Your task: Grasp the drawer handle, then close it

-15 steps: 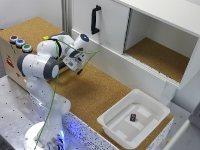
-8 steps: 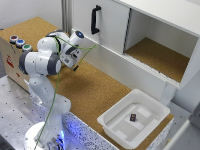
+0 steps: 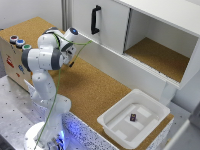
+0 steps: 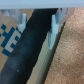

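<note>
A thick black drawer handle ran slantwise between the two pale fingers (image 4: pixel 56 22) (both blurred), with brown cork bench (image 4: pixel 70 55) beside it and a blue-checked patch (image 4: pixel 7 42) near it.

Gripper (image 3: pixel 75 54) mostly hidden behind arm in exterior view; jaws' gap unreadable. Small dark object (image 3: pixel 133 117) in white tub (image 3: pixel 112 121) too small to identify. Wrist view blurred, black bar (image 4: pixel 30 47) cut off at edges.

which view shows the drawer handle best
The wrist view. In the exterior view the cabinet door's handle shows whole, a black bar upright on the white door, well apart from the arm. The wrist view is blurred but shows the dark drawer handle close up, beside the cork surface.
</note>
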Tool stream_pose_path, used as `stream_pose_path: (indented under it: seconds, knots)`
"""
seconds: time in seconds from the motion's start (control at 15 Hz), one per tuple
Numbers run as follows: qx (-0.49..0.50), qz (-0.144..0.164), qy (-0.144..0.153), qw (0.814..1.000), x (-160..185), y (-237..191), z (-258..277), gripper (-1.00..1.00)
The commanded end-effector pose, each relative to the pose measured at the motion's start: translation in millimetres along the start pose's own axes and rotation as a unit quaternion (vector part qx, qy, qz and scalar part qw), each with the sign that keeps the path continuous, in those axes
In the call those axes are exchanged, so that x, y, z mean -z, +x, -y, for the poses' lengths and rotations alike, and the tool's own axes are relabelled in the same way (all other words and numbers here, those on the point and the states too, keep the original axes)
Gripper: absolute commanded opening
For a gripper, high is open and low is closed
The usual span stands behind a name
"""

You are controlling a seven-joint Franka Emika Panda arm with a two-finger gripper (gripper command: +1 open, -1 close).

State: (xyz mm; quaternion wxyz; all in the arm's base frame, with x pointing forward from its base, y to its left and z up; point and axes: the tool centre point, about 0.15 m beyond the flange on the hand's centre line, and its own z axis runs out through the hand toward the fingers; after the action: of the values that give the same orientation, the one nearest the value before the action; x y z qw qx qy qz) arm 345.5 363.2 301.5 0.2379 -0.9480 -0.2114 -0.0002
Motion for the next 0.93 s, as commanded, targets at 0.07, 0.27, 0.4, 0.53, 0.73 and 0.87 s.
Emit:
stream_pose_path:
  seconds: [0.07,0.27,0.4,0.53,0.73,0.87]
  knots:
    - [-0.034,-0.112,-0.037,0.992,70,-31,-2,1.00]
    - [-0.039,-0.125,-0.049,0.990,85,-36,-4,1.00]
    - [-0.026,-0.121,-0.072,0.990,93,-35,1,1.00]
    - [-0.007,-0.112,-0.087,0.990,97,-33,9,1.00]
    - [0.049,-0.081,-0.135,0.986,106,-24,31,1.00]
    - [0.095,-0.054,-0.172,0.979,116,-18,52,1.00]
